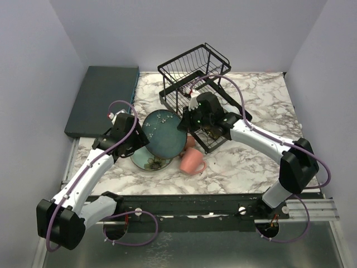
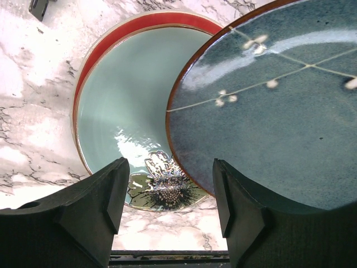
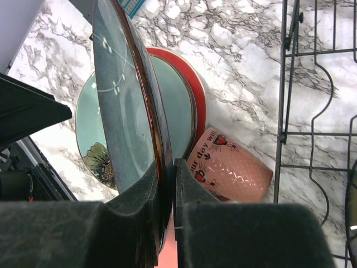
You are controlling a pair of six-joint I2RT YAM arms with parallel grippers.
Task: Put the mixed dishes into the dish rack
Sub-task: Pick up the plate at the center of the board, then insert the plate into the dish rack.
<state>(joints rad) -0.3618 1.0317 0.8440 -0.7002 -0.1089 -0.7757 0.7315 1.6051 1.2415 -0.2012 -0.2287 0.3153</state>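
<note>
A dark teal plate (image 1: 163, 133) with a white branch pattern is tilted up on edge, and my right gripper (image 3: 167, 167) is shut on its rim (image 3: 159, 139). Under it, flat on the marble, lies a red-and-teal plate (image 1: 149, 161) with a flower motif (image 2: 167, 190). My left gripper (image 2: 167, 184) is open well above that plate's left side. Nothing is between its fingers, and the dark teal plate (image 2: 268, 123) runs past its right finger. A pink mug (image 1: 191, 162) lies on its side next to the plates (image 3: 228, 167). The black wire dish rack (image 1: 195, 72) stands behind my right gripper.
A dark teal flat slab (image 1: 103, 99) lies at the back left. The rack's lower wires (image 3: 318, 111) are close on the right of my right gripper. A second pink mug (image 1: 191, 140) sits between the tilted plate and the rack.
</note>
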